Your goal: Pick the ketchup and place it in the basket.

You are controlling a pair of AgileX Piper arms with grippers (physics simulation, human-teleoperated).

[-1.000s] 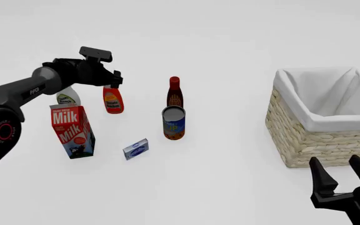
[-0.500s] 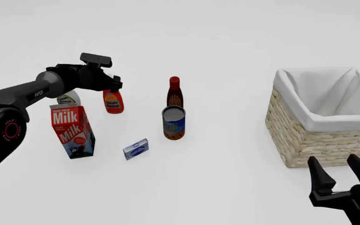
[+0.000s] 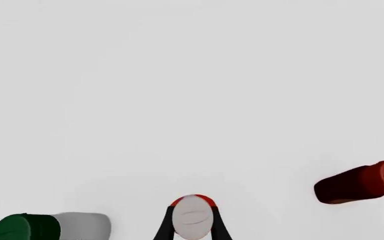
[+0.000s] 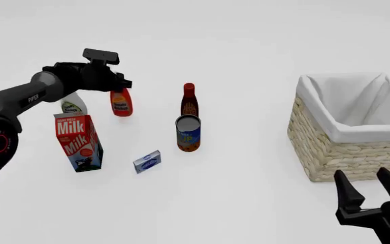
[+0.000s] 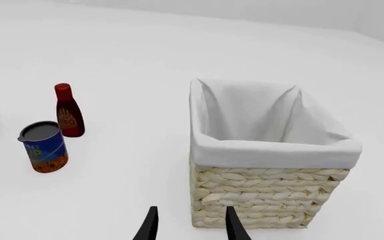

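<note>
Nearest me, my right gripper idles with jaws apart beside the basket. Farther out, my left gripper pinches the ketchup by its cap, lifted; it could slip or clip the dark bottle.

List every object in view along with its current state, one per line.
ketchup: upright, gripped at the cap, lifted off the table
left gripper: shut on the ketchup
right gripper: open, holding nothing
basket: upright, nothing visible inside
dark red bottle: standing, capped
can: standing upright
milk carton: standing, closed
white bottle: standing, green cap on
small box: lying flat
</note>
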